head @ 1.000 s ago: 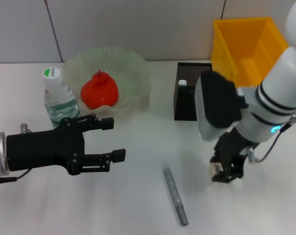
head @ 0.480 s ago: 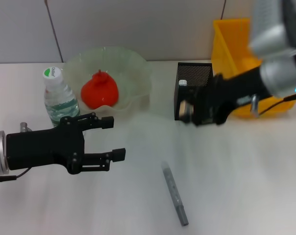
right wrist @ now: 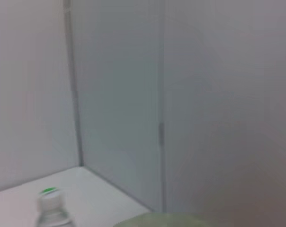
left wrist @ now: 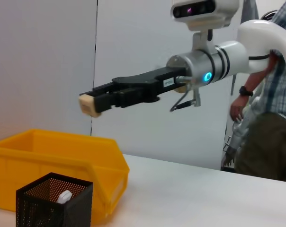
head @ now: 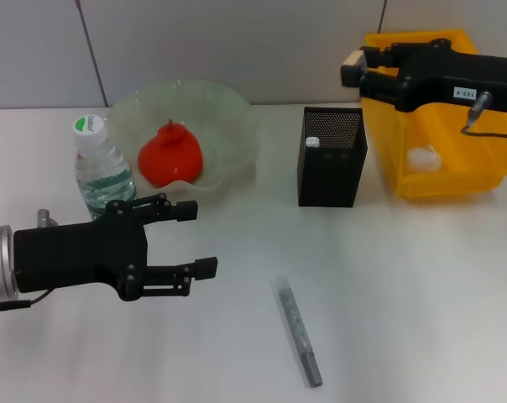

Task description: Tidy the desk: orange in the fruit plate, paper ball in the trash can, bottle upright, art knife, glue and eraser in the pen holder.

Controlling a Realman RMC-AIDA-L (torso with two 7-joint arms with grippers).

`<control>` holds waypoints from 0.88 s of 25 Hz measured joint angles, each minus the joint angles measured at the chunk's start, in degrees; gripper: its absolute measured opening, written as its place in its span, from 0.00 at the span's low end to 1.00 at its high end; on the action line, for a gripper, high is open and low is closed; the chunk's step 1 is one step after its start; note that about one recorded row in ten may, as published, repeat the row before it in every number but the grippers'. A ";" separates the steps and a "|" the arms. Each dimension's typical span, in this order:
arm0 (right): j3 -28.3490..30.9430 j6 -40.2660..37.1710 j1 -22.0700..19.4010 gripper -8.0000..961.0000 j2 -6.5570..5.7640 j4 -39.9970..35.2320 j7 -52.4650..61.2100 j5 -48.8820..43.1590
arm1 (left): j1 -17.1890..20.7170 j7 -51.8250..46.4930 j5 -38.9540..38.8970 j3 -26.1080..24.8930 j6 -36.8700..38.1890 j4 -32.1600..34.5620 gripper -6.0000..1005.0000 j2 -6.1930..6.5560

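- nearest us, our left gripper [head: 190, 239] hangs released over the white desk [head: 421, 319]; the knife [head: 299, 332] lies just off its tips, untouched.
- our right gripper [head: 352, 67], down at the desk a second ago, has swung up, clenched on the eraser [head: 351, 60].
- the pen holder [head: 331, 168] waits below it, so the drop comes next, we judge.
- behind: grey wall panels [head: 237, 42].

Right gripper [head: 352, 70] raised, fingers closed
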 joint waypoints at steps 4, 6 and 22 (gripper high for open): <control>-0.36 4.24 0.95 0.45 -0.09 -3.88 0.01 -0.14 | -0.13 0.36 0.19 0.06 -0.09 0.07 0.84 0.00; -0.57 6.24 1.72 0.45 -0.23 -6.48 0.05 -0.19 | -0.07 0.58 0.20 0.06 -0.03 0.07 0.84 0.00; -0.54 15.19 6.67 0.47 -0.73 -19.42 0.12 -0.17 | 0.34 1.48 0.45 0.23 1.32 0.24 0.84 0.18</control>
